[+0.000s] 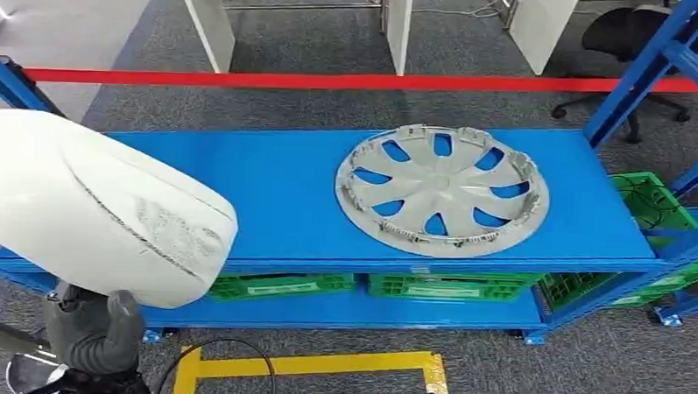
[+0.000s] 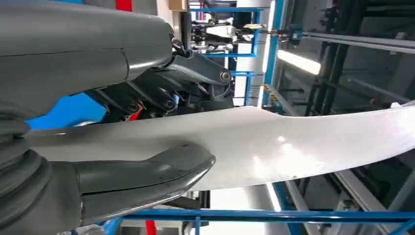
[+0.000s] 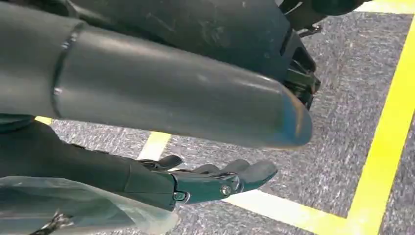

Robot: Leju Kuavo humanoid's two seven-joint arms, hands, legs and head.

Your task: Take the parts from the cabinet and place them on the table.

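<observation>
A: Left hand (image 2: 112,122) — what does it hold?

B: It grips a white car-mirror shell (image 1: 100,210), thumb on one face, dark fingers on the other. The shell's long axis runs outward from the hand, tapering end ahead, over the blue desk's (image 1: 284,195) near left edge.

A: Which step?

B: Probably carrying; next, lowering it onto bare blue left of the grey wheel cover (image 1: 442,190).

A: Right hand (image 3: 215,178)?

B: It hangs over carpet, fingers loosely apart, holding nothing.
</observation>
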